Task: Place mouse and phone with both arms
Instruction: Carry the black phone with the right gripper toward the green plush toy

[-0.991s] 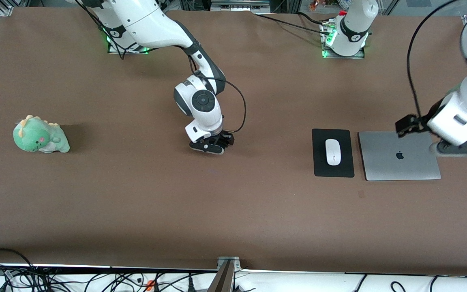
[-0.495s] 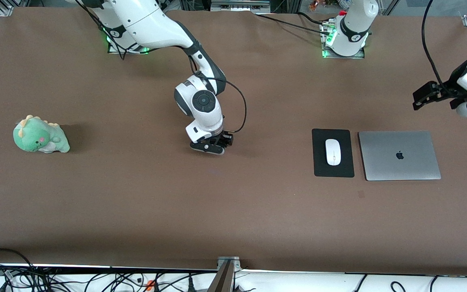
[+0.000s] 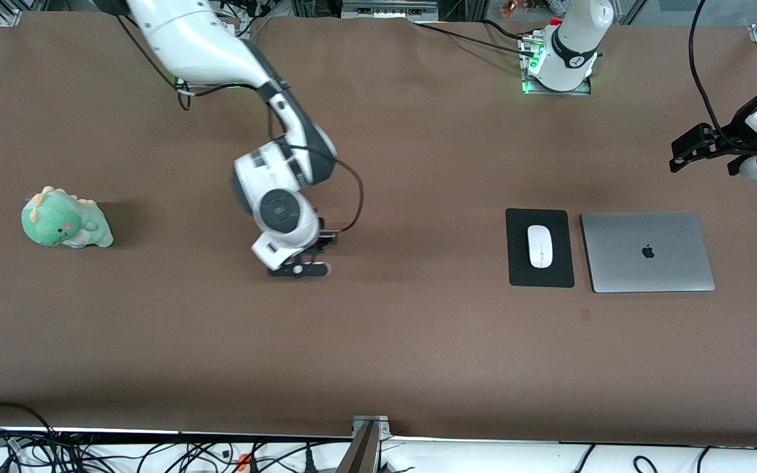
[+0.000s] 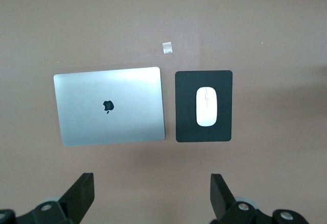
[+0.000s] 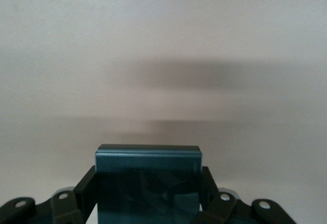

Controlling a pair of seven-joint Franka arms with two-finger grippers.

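Note:
The white mouse [image 3: 539,246] lies on a black pad [image 3: 539,279] next to a silver laptop [image 3: 615,263]; the left wrist view shows the mouse [image 4: 207,106] too. My right gripper [image 3: 299,268] hangs low over the bare middle of the table. In the right wrist view it [image 5: 148,179] is shut on the phone [image 5: 148,193], a dark slab between its fingers. My left gripper [image 3: 681,154] is open and empty, up in the air at the left arm's end of the table; in the left wrist view it [image 4: 150,183] looks down on the laptop and pad.
A green dinosaur plush [image 3: 66,226] sits at the right arm's end of the table. The pad [image 4: 186,127] and laptop [image 4: 133,117] lie side by side. A small pale tag [image 4: 166,48] lies on the table near them.
My right arm has swung toward its own end of the table, carrying the phone. My left arm has moved sideways away from over the laptop and has since held nearly still.

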